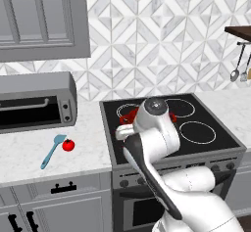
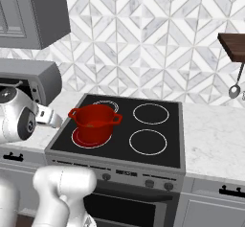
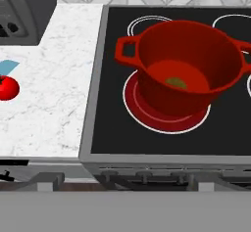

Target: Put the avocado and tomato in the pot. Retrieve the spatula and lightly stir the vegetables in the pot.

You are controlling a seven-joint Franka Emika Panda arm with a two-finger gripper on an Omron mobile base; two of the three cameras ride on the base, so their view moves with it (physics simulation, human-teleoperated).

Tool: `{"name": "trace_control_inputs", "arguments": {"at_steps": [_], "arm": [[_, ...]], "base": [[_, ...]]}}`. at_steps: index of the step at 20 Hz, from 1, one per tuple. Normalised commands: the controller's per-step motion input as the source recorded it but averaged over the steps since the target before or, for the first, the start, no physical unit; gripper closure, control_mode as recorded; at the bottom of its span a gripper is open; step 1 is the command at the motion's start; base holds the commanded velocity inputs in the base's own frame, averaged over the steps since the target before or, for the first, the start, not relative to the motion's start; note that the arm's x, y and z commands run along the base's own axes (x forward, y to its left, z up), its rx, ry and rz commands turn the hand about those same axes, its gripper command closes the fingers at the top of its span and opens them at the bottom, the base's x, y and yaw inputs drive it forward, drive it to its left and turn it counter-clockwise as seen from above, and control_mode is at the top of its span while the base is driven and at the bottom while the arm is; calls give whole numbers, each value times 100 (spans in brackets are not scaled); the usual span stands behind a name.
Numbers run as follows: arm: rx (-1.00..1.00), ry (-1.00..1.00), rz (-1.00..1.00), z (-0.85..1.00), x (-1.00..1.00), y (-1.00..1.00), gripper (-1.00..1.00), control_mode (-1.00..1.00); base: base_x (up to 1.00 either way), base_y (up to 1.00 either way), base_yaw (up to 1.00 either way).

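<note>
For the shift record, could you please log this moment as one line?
avocado: in pot | tomato: on counter beside spatula | gripper: open, empty | next: fetch tomato

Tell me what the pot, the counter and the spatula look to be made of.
Pot: probably enamelled metal, judging by its uniform bright red with a soft sheen.
Counter: marble-like stone, white with grey veining, smooth.
Spatula: likely plastic or silicone, flat light blue without shine; too small to be sure.

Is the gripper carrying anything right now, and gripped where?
Nothing is held. The avocado lies in the pot; the tomato sits on the counter beside the spatula.
</note>
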Motion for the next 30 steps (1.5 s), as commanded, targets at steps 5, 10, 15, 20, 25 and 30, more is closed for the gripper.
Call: {"name": "trace_control_inputs", "arguments": {"at_steps": [5,10,15,20,25,30], "arm": [[-7,13,11,0,30,100,-100,-100],[-3,18,6,-3,71,100,-100,-100],[0,18,5,-19,39,98,-100,-100],[-1,11,1,-33,17,73,-100,-100],[-5,2,0,-34,12,35,-100,-100],[-6,0,0,-39,22,16,-100,-100]], "base": [[0,0,0],[0,0,0],[0,0,0],[0,0,0],[0,0,0],[0,0,0]]}}
